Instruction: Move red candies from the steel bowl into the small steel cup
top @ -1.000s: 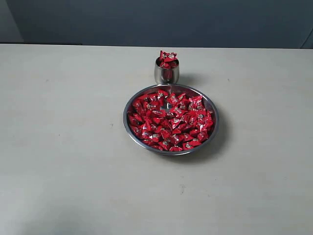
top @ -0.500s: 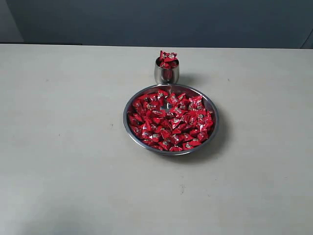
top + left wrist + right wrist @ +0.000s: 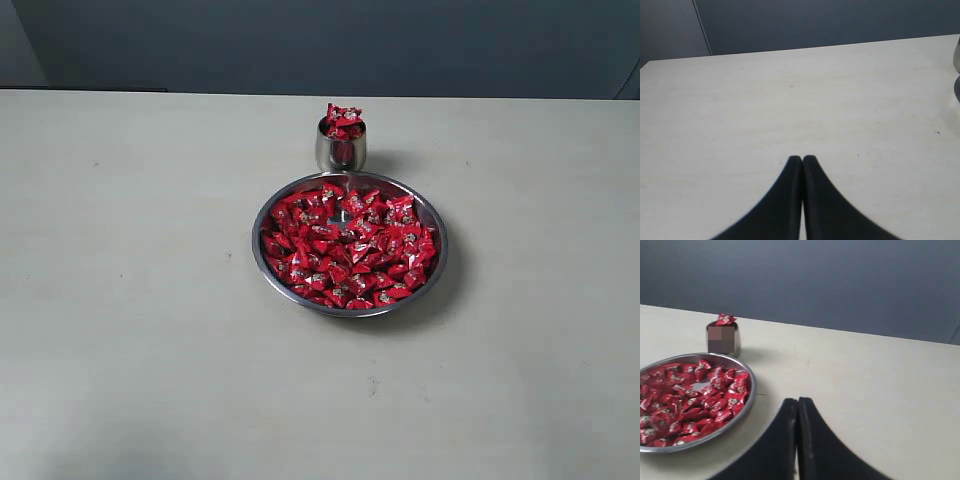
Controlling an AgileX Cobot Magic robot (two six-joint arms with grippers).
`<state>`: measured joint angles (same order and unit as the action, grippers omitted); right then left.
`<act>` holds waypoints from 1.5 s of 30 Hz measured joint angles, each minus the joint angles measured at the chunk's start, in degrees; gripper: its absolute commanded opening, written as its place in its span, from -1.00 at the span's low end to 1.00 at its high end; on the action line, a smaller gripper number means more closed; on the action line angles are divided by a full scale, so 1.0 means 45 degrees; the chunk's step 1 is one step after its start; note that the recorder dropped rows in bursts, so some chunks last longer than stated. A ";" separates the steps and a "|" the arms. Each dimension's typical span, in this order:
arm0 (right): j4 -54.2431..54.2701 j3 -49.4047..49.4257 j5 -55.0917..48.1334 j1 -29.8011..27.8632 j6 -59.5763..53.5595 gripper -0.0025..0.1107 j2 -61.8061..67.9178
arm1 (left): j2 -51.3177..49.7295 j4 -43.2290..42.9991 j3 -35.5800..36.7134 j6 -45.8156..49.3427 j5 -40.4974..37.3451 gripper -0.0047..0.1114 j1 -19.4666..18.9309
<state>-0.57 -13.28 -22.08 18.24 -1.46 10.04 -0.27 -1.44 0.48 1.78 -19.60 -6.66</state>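
At the middle of the pale tabletop [image 3: 130,300] sits the steel bowl [image 3: 256,250], full of red candies [image 3: 345,250]. The small steel cup [image 3: 341,152] stands just behind its rim, with candies piled above its lip; whether cup and bowl touch is unclear. The left hand [image 3: 802,159] and right hand [image 3: 798,400] are both pinched closed and empty, showing only in the wrist views. The cup's wall is blurred in the right wrist view. Nothing on the table has shifted since a second ago.

No writing can be read anywhere; the shiny red foil-wrapped candies [image 3: 345,250] carry tiny pale marks, too small to make out.
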 measured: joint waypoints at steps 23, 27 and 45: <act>0.0496 0.2885 0.1189 -0.3373 0.0000 -0.97 -0.2155 | 0.0000 0.0000 0.0000 0.0000 0.0000 -0.91 0.0000; 0.0542 0.2885 0.1138 -0.3554 0.0000 -0.97 -0.2155 | 0.0000 0.0000 0.0000 0.0000 0.0000 -0.91 0.0000; 0.0567 0.2885 0.0955 -0.3583 0.0000 -0.97 -0.2155 | 0.0000 0.0000 0.0000 0.0000 0.0000 -0.91 0.0000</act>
<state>1.98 -0.30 -17.78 2.11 -1.46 0.34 -0.27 -1.44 0.48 1.78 -19.60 -6.66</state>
